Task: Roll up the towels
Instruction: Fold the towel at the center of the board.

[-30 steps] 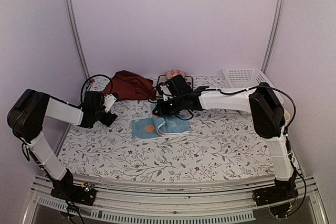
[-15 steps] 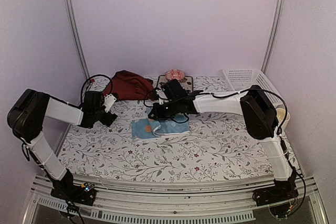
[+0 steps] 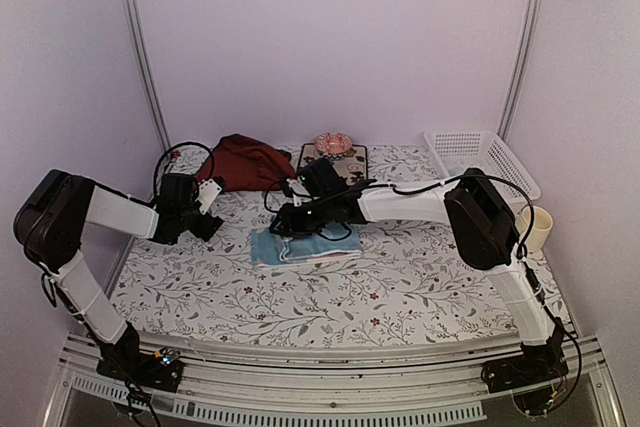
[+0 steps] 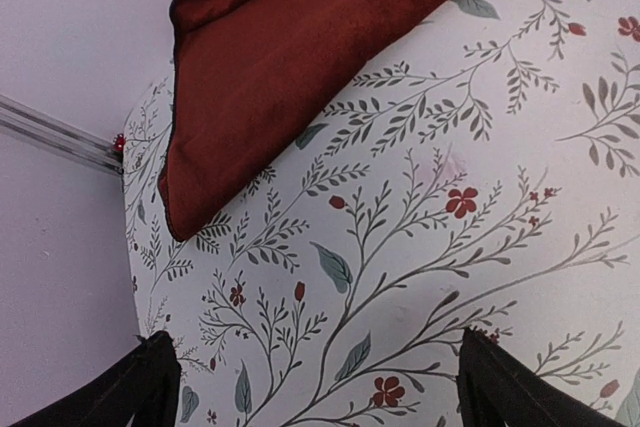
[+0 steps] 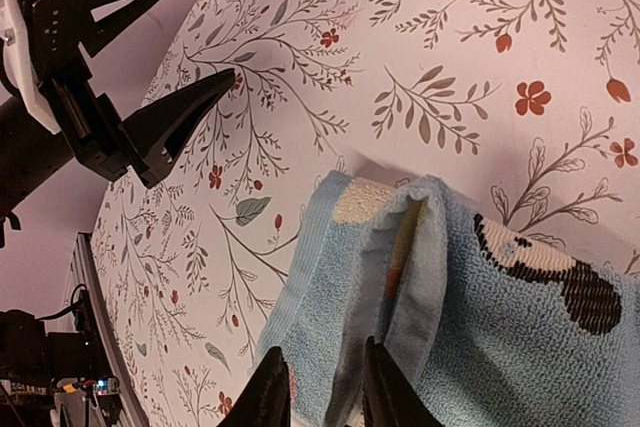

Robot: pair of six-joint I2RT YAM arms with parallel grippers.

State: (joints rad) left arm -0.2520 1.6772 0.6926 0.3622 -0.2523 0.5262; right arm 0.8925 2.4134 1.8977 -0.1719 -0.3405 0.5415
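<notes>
the table (image 3: 420,287) spreads wide in floral cloth, and we see free surface along its whole near side. the dark red towel (image 3: 245,162) lies heaped at the far left edge, close to the wall. the light blue towel (image 3: 300,247) sits folded mid-table, its left hem doubled over. our right tool (image 5: 325,392) straddles that folded hem, jaws narrowly apart. our left tool (image 4: 315,347) hangs spread wide above bare cloth, near the red towel's hem, not touching.
</notes>
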